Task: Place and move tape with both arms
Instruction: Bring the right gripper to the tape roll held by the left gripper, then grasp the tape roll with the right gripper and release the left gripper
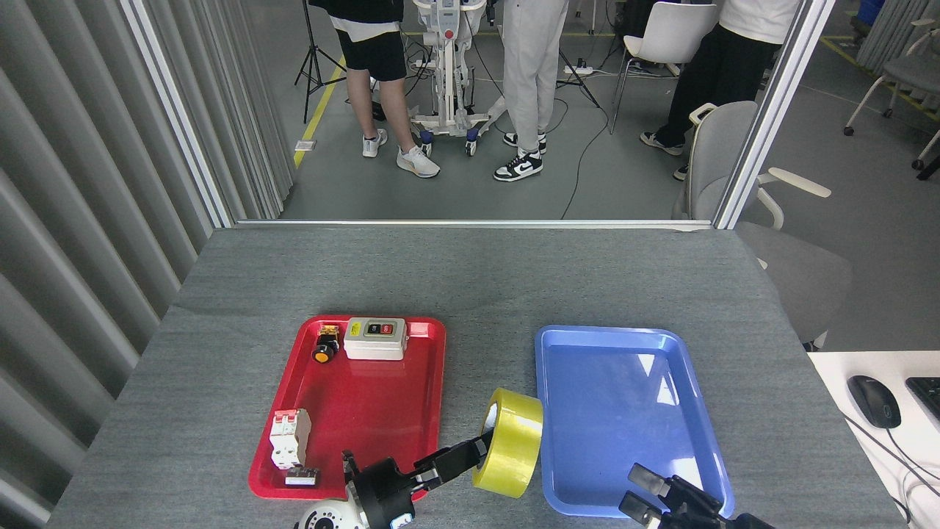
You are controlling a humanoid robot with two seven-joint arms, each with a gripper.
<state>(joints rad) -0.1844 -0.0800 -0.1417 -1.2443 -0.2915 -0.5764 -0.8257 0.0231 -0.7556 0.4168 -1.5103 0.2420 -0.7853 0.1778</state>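
Note:
The yellow tape roll (512, 443) stands on edge, held up between the red tray (367, 397) and the blue tray (587, 382). My left gripper (479, 450) reaches in from the bottom and is shut on the roll's left rim, one finger going into the core. My right gripper (650, 494) is low at the bottom edge over the blue tray's near right corner, its black fingers spread apart with nothing between them. The roll's lower right edge is close to the blue tray's left rim.
The red tray holds a grey switch box (375, 338), an orange push button (324, 345), a white circuit breaker (289, 438) and a small dark part (302, 476). The blue tray holds nothing. People (529, 81) stand beyond the table's far edge. A mouse (874, 400) lies on the desk to the right.

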